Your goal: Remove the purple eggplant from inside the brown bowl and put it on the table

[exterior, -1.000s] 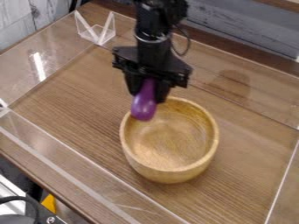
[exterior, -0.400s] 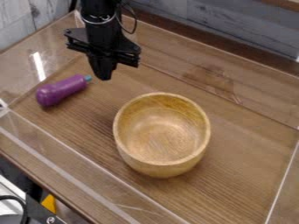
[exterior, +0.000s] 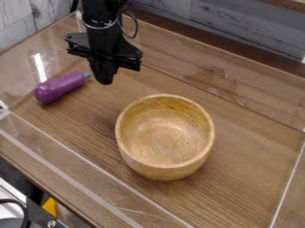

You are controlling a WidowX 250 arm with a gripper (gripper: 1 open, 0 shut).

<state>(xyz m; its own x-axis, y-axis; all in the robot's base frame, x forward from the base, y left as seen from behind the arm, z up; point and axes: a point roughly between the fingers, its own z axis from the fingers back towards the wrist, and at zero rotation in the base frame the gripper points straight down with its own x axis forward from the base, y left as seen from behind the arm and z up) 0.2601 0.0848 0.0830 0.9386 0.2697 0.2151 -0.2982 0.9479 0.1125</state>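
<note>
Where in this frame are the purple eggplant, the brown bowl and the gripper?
purple eggplant [exterior: 57, 87]: camera view, middle of its purple body, lying on the table.
brown bowl [exterior: 166, 166]: camera view, near part of its thick rim.
gripper [exterior: 105, 78]: camera view, at its closed fingertips, beside the eggplant.

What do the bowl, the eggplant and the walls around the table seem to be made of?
The brown bowl: apparently wood, light and matte, with visible grain and a thick rim.
The purple eggplant: probably plastic or rubber, since its skin is smooth with a slight shine; it looks like a toy.
The walls: clear plastic or acrylic, as the table shows through them and their edges catch light.
</note>
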